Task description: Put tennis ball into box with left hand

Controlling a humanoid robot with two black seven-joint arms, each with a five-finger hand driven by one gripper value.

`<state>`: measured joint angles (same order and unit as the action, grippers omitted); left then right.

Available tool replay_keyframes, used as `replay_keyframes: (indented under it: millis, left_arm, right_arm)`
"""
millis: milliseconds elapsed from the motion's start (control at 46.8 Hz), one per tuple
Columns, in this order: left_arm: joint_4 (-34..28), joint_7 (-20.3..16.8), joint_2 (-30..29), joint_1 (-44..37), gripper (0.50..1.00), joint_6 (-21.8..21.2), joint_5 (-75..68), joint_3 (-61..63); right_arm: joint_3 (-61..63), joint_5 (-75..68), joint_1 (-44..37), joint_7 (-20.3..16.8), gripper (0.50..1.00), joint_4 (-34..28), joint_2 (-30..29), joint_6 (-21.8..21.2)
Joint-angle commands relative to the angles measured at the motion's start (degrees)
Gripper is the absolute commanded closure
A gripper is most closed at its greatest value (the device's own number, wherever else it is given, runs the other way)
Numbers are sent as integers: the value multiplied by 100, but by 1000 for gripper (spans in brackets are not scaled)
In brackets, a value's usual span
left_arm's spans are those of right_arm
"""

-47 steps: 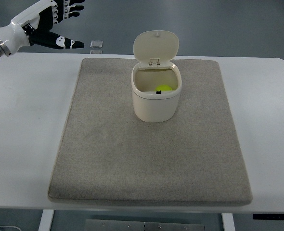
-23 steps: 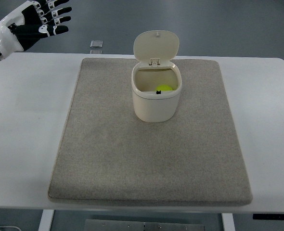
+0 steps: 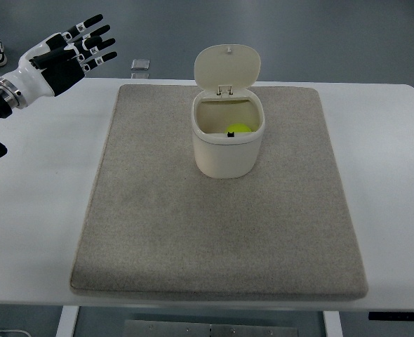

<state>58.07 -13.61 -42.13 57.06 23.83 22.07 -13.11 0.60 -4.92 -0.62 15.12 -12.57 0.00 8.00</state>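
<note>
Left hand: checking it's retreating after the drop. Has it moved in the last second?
Yes. The left hand dropped lower and nearer the table edge, fingers spread.

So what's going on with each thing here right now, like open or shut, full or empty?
box: upright on the mat, holding the ball
lid: flipped open, standing up at the back
tennis ball: inside the box
left hand: fingers spread, empty, over the table's far left corner
mat: lying flat on the white table
right hand: not in view

No legible text — no labels, brands, numbers on anything.
</note>
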Motion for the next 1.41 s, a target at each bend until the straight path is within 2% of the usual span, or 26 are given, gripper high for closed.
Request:
replay_keyframes:
  millis: [0,342,790,961,1388]
  left_arm:
    - [-93,113,135,-11,506,-2,254,2]
    - [-155,684,249,-151,506,7,570,-314]
    - [-243,684,372,-459,508,51,562,-508]
    - [-296,675,328,-485,508,271,562,-552]
    - [-375,684,346,-485,508,280,527,-640]
  right_arm:
    - [1,0,0,0,562,0,0,9]
    - [1,0,0,0,562,0,0,0]
    - [1,0,0,0,562,0,0,0]
    - [1,0,0,0,562,0,0,0]
    - [10,-9,0,0,562,-44,0,-9]
